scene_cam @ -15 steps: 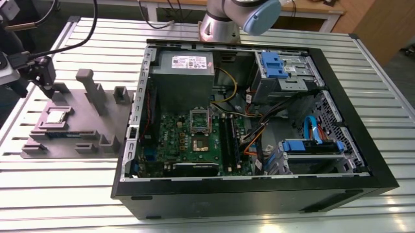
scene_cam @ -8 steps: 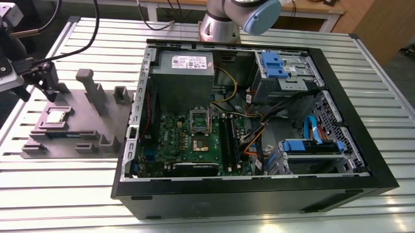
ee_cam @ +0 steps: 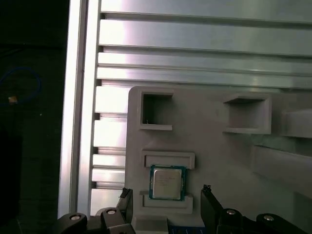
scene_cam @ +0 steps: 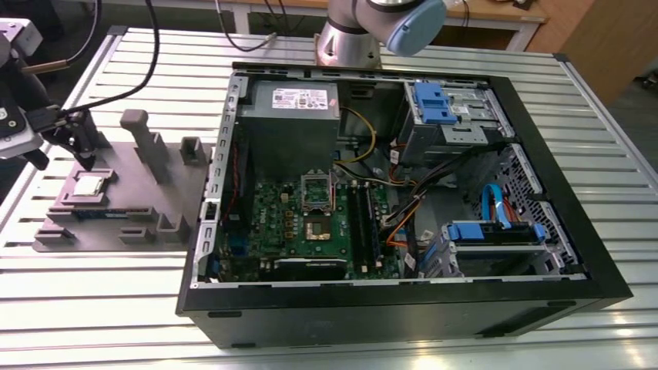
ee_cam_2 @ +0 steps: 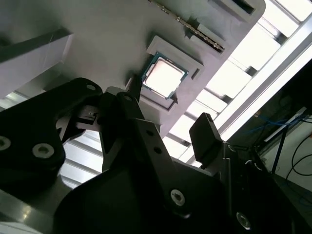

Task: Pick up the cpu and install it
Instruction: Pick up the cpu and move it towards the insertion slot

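The cpu (scene_cam: 91, 185) is a small square chip with a shiny metal top. It lies flat in a recess of the grey holder plate (scene_cam: 134, 231), at the exterior view's left. It also appears in both wrist views, as the cpu (ee_cam_2: 165, 77) and the cpu (ee_cam: 167, 182). My gripper (scene_cam: 86, 159) hangs just above it, open, with nothing between its fingers. One black fingertip (ee_cam: 126, 199) stands to one side of the chip and the other fingertip (ee_cam: 209, 197) to the other, both clear of it. In the computer case, the motherboard socket (scene_cam: 317, 226) lies uncovered, its metal frame (scene_cam: 317, 189) swung up.
The open black computer case (scene_cam: 411, 308) takes up the middle and right of the slatted metal table (scene_cam: 103, 308). Grey posts (scene_cam: 144, 139) rise from the holder plate beside the gripper. The arm's base (scene_cam: 355, 38) stands behind the case. Cables hang at the back left.
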You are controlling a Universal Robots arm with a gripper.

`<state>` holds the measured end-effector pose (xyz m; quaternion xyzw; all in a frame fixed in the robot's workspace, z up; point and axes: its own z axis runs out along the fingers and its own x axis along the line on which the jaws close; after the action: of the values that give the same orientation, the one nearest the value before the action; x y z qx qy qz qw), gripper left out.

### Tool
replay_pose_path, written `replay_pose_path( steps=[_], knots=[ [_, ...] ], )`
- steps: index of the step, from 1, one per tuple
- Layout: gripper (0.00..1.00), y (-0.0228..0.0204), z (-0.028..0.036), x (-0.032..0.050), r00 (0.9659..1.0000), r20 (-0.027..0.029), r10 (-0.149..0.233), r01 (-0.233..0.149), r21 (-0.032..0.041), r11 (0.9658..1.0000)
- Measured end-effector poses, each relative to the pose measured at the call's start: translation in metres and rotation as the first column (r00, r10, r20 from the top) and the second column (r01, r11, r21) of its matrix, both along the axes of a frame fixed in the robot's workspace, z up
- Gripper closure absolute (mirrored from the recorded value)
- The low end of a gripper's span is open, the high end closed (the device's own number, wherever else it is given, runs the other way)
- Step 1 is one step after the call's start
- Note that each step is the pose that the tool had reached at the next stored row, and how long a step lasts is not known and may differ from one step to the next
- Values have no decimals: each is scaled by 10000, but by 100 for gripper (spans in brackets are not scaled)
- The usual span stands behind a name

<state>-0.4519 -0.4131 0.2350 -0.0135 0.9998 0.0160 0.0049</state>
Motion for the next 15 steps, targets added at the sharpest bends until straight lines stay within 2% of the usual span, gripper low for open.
replay_pose_path(
  steps=[2,9,12,15],
  knots=[
    [34,-24,-36,1,10000,2,-3,3,0,10000],
    [34,-25,-163,26,9996,0,-280,280,0,9996],
    [34,-19,-218,29,9996,1,-284,284,0,9996],
    [34,5,-272,28,9996,0,-288,288,-1,9996]
  ],
)
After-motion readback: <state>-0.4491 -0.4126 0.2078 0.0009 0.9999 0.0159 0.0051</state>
